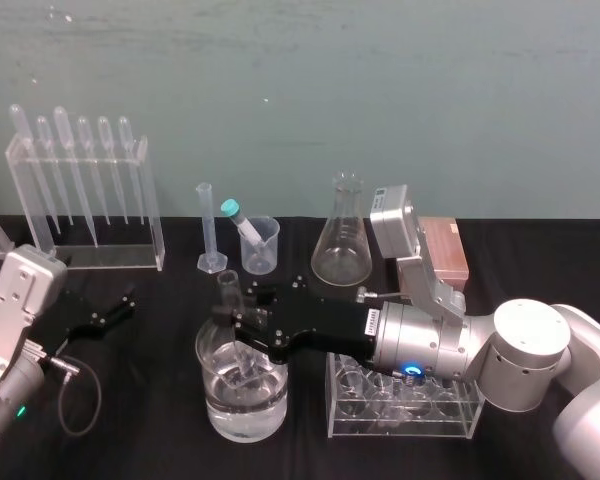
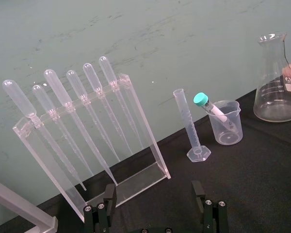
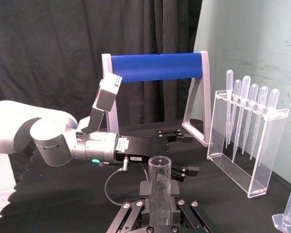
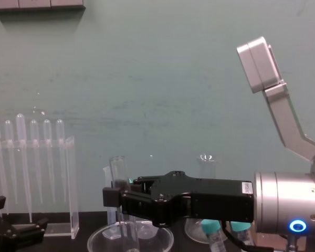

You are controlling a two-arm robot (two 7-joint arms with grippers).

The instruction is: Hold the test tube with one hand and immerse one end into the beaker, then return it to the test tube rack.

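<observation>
Gripping the test tube (image 1: 229,292) just below its rim, the right gripper (image 1: 242,335) held its lower end inside the beaker (image 1: 216,405). The thin, slippery glass seemed fragile. The left gripper (image 1: 113,312) sat parked, jaws apart.

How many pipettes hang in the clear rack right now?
6 pipettes, side by side in one row in the rack on the robot's far left; none seem hidden.
</observation>
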